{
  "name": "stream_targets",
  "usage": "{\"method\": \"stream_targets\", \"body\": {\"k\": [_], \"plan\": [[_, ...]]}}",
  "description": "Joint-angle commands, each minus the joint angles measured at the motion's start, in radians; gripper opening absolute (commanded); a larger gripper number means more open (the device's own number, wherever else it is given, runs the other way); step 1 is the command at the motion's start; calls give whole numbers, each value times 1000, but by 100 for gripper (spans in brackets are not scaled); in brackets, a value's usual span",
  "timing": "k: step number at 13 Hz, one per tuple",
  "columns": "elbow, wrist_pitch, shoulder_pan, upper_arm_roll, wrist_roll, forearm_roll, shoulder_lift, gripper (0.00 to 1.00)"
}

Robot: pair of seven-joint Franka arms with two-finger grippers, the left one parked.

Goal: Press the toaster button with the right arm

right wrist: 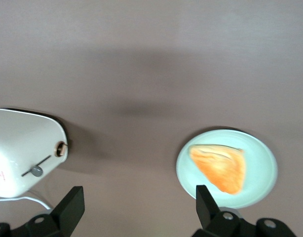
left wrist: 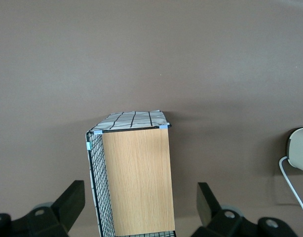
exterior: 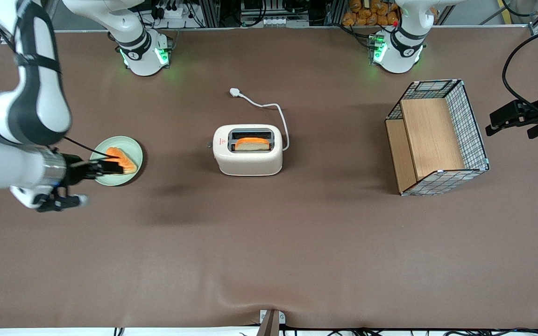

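Toaster (exterior: 248, 156) sits near the middle of the brown counter (exterior: 269, 242). It is cream-white and round at the corners, with a dark slot opening in the top. One slice of bread (exterior: 252, 144) stands in the slot nearer the front camera, with an orange crust on top. A tiny red mark (exterior: 222, 141) shows on the toaster's top, at the end toward the working arm.

The toaster button (right wrist: 60, 146) is a small round knob on that short end. In the right wrist view it sticks out just above a dark slanted slot with a small grey slider (right wrist: 37, 171). Nothing touches the button.

A white cord (exterior: 278, 114) runs from the toaster's other end and curls across the counter to a white plug (exterior: 235, 92), which lies farther from the front camera than the toaster.

A pale green plate (exterior: 131, 149) lies on the counter toward the working arm's end, well apart from the toaster. A wedge of orange toast (exterior: 124, 159) rests on it.

The right arm (exterior: 21, 116) reaches in at that end. Its end effector (exterior: 110, 164) hangs above the plate, over the toast. Its two black fingers (right wrist: 67, 205) are spread wide apart and hold nothing.

A wire basket (exterior: 472, 126) with a wooden board (exterior: 430, 137) inside lies toward the parked arm's end of the counter.
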Motion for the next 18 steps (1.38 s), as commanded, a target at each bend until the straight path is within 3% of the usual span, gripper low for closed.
{"method": "stream_targets", "body": {"k": [1, 3, 7, 12, 15, 18], "plan": [[-47, -26, -41, 17, -9, -60, -85, 100], [-77, -45, -90, 49, -15, -81, -143, 100], [-90, -89, -193, 157, -5, -199, -243, 100], [-205, -103, -199, 170, 92, -219, -390, 100], [-156, -149, -291, 229, 98, -222, -390, 100], [-90, -193, -288, 229, 191, -222, -379, 100]]}}
